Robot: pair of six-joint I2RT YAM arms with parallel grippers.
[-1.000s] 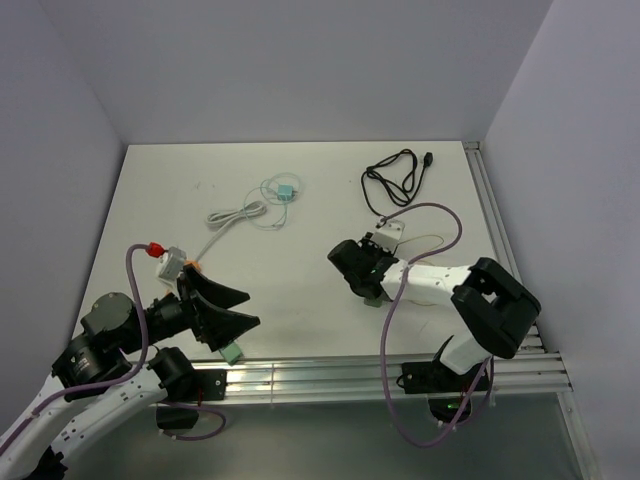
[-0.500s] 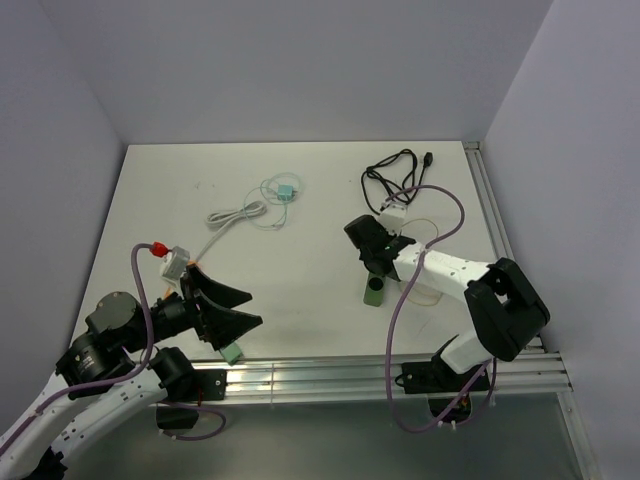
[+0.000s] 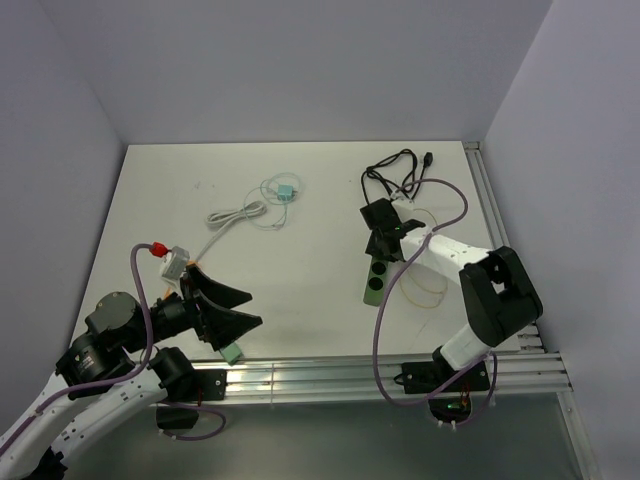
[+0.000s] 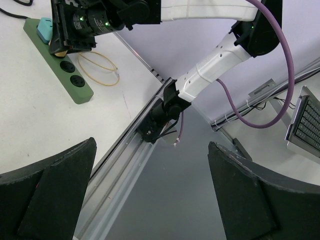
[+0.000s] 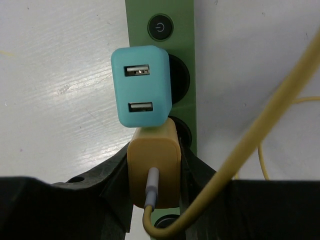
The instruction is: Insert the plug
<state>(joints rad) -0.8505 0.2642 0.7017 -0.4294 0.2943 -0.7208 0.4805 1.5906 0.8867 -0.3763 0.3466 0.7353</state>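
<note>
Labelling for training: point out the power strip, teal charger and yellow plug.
power strip [image 5: 185, 30], right wrist view, switch end.
teal charger [image 5: 142, 86], right wrist view, port face.
yellow plug [image 5: 153, 160], right wrist view, body.

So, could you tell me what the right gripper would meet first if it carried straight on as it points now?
Probably the green power strip, just beyond the yellow plug its fingers hold. The teal charger sits so close ahead that the plug may touch it first; depth is unclear.

Bright even light, soft shadows; wrist cams sharp.
</note>
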